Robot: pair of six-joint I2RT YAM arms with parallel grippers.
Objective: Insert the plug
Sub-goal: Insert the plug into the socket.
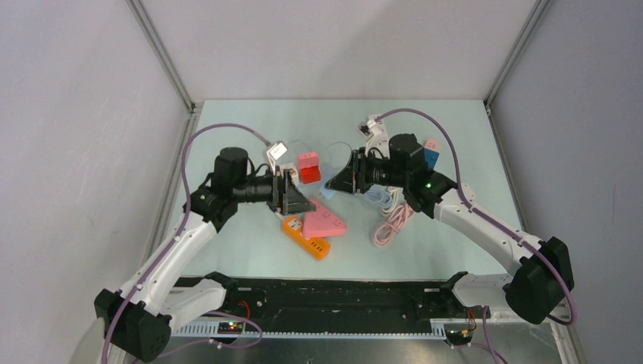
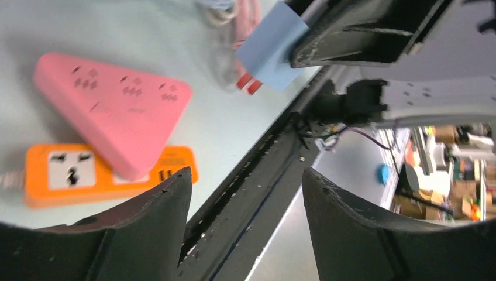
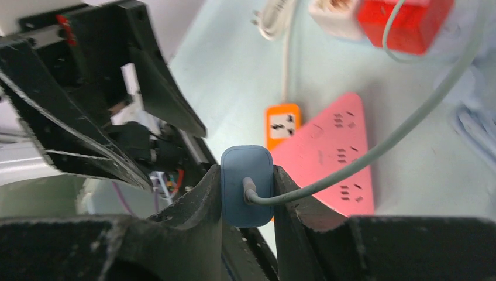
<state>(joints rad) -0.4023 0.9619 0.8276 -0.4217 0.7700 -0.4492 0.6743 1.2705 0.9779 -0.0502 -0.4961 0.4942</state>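
The left gripper (image 2: 245, 175) stands partly open, with nothing between its fingers. In the left wrist view, the pink triangular power strip (image 2: 111, 108) lies flat at its 10 o'clock, sockets facing up. One corner lies partly over the orange power strip (image 2: 58, 172) at the pink strip's 7 o'clock.

Farther right, the right gripper (image 3: 247, 172) is clamped on the blue plug adapter (image 3: 240, 205), pinching its two flat sides and holding it clear of the table. A grey-green cable (image 3: 374, 149) leaves the adapter's back face and trails off toward 2 o'clock.

The adapter looks light, rigid and smooth-sided, so it may twist in a loose pinch. The broad flat sides seem the best hold, since they leave the prong face free. The cable is limp and could tug the adapter sideways.
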